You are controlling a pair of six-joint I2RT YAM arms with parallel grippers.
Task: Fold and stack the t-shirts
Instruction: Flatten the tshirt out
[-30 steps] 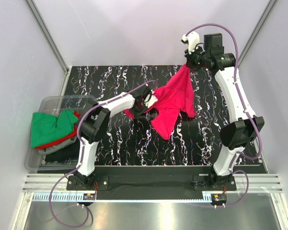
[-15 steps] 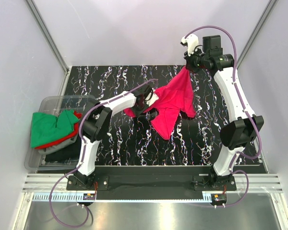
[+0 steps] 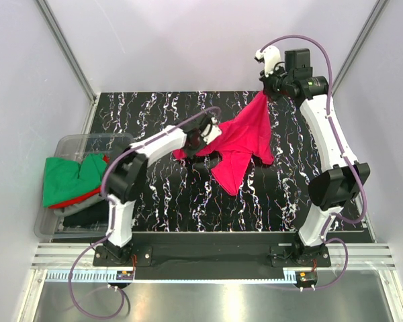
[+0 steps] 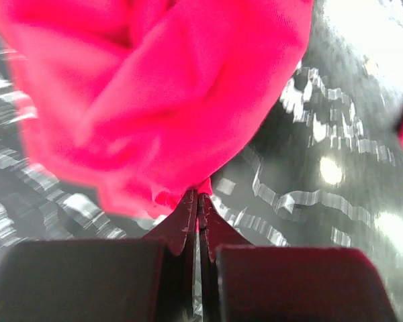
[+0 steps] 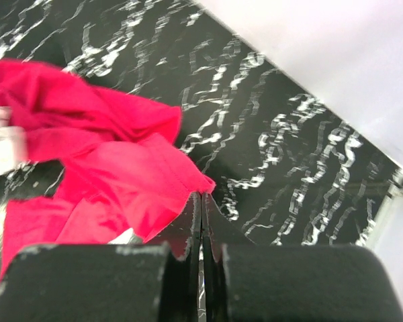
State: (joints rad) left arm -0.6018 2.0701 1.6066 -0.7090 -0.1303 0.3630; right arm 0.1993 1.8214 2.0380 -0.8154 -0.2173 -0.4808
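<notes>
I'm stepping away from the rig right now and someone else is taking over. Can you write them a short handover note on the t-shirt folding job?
Left tool: shut, pinching an edge of the crimson short-sleeved cloth t-shirt.
Right tool: shut on another edge of the same shirt, raised at the far right. The shirt spans between the two tools, crumpled, over the black marbled table.
Green cloth t-shirt, red cloth t-shirt, grey cloth t-shirt and dark cloth t-shirt: heaped in the clear plastic bin on the left.
Done: nothing folded or stacked.
Left: spread and fold the crimson shirt, then the other four, and stack them.
</notes>
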